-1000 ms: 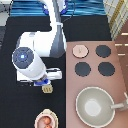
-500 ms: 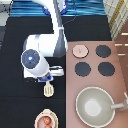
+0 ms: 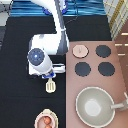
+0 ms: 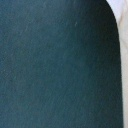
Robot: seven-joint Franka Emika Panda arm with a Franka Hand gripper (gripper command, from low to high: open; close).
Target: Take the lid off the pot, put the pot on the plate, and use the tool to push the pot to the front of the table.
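Observation:
The lid [image 3: 80,50] lies on the stove, off the pot. The pot [image 3: 46,121], with reddish balls showing inside, sits on the cream plate [image 3: 36,120] at the exterior view's bottom edge. The cream tool [image 3: 51,86] is over the black table [image 3: 17,95], blade toward the view's bottom. My gripper [image 3: 49,76] hangs right at the tool's handle end, under the white hand. It holds the handle. The wrist view shows mostly bare table [image 4: 50,65] with a pale edge in one corner.
The brownish-pink stove [image 3: 117,85] fills the exterior view's right, with three bare black burners [image 3: 102,51]. A large grey-beige pan [image 3: 95,106] with a handle stands on its lower part, close to the pot and plate.
My hand has drifted toward the exterior view's right, holding the tool's handle. The tool has moved with it; the pot, plate and lid have stayed where they were.

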